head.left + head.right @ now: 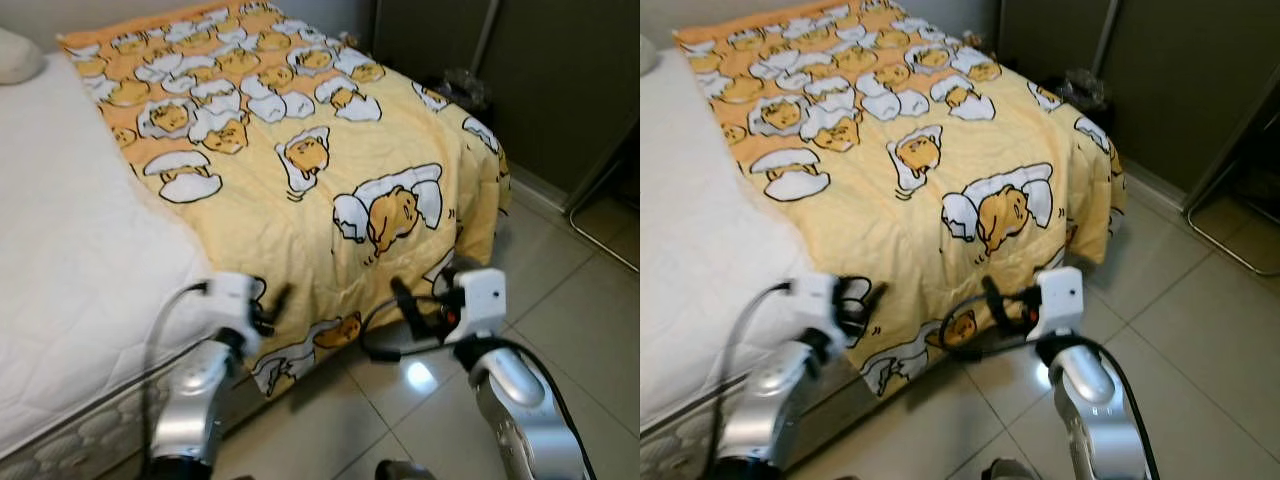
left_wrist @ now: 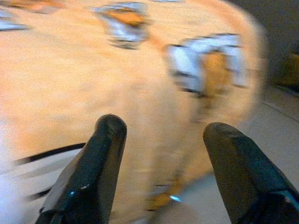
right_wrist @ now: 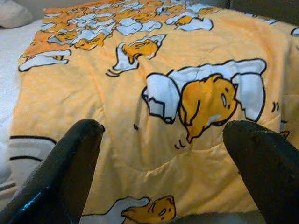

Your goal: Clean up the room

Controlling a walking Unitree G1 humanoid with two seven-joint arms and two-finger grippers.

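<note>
A: What sat closest to the head camera?

B: The two silver arms. The left gripper point(image 1: 278, 303) hovered just off the hanging foot edge of the yellow blanket point(image 1: 300, 150), and the right gripper point(image 1: 400, 300) was near that same edge, further toward the blanket's floor-side corner. Both had their black fingers spread apart with nothing between them; the wrist views showed blanket in the gap.

A: And the blanket itself?

B: It lay spread on the bed, printed with cartoon egg figures. Its long axis ran from the edge near the grippers up toward the wall behind the bed. One long side draped over the mattress edge down to the tiled floor point(image 1: 560, 330); the other long side bordered bare white mattress point(image 1: 70, 230).

A: Anything else near the blanket?

B: A pale pillow point(image 1: 18, 55) lay beyond the bare mattress, level with the blanket's far end. Dark cabinet doors point(image 1: 560, 80) stood past the blanket's draped side, across a strip of floor.
</note>
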